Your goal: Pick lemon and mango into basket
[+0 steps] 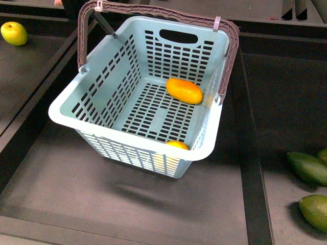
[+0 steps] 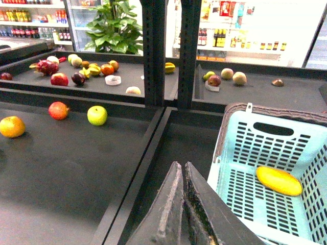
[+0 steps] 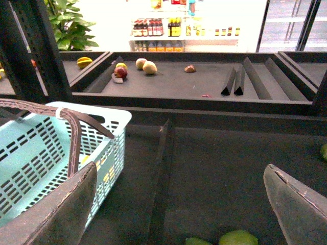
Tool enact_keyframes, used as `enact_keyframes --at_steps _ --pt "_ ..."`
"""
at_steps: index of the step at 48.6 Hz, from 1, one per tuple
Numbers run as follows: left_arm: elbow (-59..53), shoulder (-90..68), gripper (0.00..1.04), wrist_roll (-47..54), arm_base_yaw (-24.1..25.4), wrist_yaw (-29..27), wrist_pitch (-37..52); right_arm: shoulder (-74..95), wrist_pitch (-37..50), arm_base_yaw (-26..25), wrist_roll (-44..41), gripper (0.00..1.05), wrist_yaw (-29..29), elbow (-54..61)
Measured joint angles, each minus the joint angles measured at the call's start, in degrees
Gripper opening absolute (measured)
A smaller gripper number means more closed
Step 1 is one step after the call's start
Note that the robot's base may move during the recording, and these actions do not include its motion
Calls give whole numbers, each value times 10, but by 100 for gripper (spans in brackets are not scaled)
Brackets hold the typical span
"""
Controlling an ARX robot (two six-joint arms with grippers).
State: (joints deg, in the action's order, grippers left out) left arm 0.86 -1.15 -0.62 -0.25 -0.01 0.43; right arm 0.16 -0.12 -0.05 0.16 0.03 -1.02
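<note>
Both grippers are empty, left (image 2: 183, 204) pressed shut, right (image 3: 179, 204) spread wide, as mango (image 1: 184, 90) and lemon (image 1: 177, 145) lie in my basket (image 1: 66, 107), seemingly leaving only withdrawal.

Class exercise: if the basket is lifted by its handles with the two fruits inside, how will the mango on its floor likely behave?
The mango would probably roll or slide: it is rounded, smooth-skinned and lies loose on the basket floor. It likely drifts toward the lemon at the near wall if the basket tips that way. The slotted floor may slow it slightly.
</note>
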Motion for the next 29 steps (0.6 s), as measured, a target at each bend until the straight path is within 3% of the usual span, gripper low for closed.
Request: enact_keyframes --at_steps 25,29 --pt "0 8 3 0 0 0 -3 0 0 0 0 96 0 0" --pt "0 8 13 0 0 0 -3 0 0 0 0 96 0 0"
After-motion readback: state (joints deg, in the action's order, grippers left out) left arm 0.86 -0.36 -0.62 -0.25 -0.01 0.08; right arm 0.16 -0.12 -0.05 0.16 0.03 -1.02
